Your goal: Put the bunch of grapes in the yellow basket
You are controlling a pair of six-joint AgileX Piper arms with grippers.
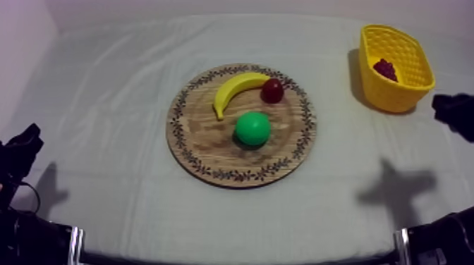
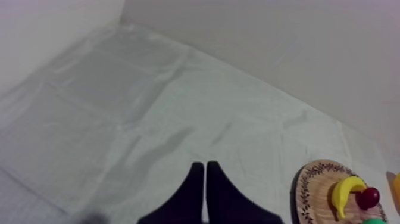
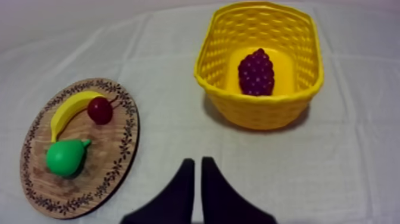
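Seen from above, a round wooden board [image 1: 204, 137] with a patterned rim lies at the middle of the table [image 1: 106, 99], carrying 3 toy fruits: a banana [image 1: 236, 89] at its far side, a small red fruit [image 1: 272, 90] touching the banana's end, and a green pear [image 1: 252, 129] near the board's centre. The yellow basket [image 1: 389, 97] stands at the far right of the table, well apart from the board, and the bunch of grapes [image 1: 385, 69] lies inside it. The left tool [image 1: 27, 139] sits low at the left edge and the right tool [image 1: 443, 107] at the right edge, just beside the basket. From the left wrist, the left tool [image 2: 205, 168] hangs over bare cloth [image 2: 119, 107], its 2 black fingers pressed together in a narrow wedge and gripping nothing, with the board off to one side. From the right wrist, the right tool [image 3: 197, 164] is likewise closed on nothing, its fingers together above the cloth between board and basket; the grapes rest on the basket's floor, and the board holds the banana, red fruit and pear.
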